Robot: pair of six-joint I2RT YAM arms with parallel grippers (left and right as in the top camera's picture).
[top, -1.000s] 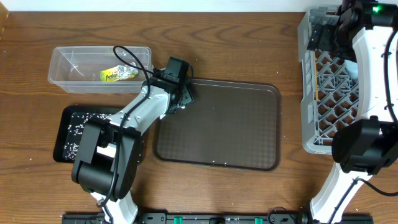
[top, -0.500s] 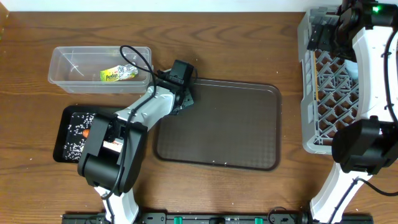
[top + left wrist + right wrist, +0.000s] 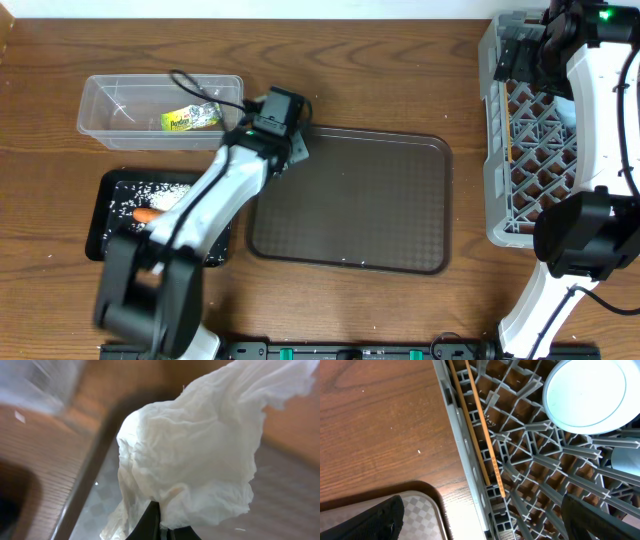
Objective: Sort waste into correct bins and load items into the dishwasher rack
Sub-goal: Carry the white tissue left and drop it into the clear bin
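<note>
A crumpled white tissue (image 3: 200, 455) fills the left wrist view, and my left gripper (image 3: 160, 529) is shut on its lower edge. From overhead that gripper (image 3: 290, 148) hangs over the top-left corner of the brown tray (image 3: 350, 205), close to the clear tub (image 3: 100, 112) that holds the green-and-yellow wrapper (image 3: 192, 120). The black tray (image 3: 108, 225) carries rice grains and an orange carrot (image 3: 146, 214). My right gripper (image 3: 490, 525) stands open above the left rim of the dishwasher rack (image 3: 495, 150). Inside the rack lie wooden chopsticks (image 3: 480, 435) and a light-blue bowl (image 3: 585, 392).
A corner of the brown tray (image 3: 420, 510) shows below the right gripper, just left of the rack wall. The left arm stretches across the gap between the black tray and the brown tray. A few stray rice grains dot the wood.
My left gripper has shut on the tissue at the brown tray's corner. The left arm has swung, uncovering the carrot on the black tray. The right arm has not moved.
</note>
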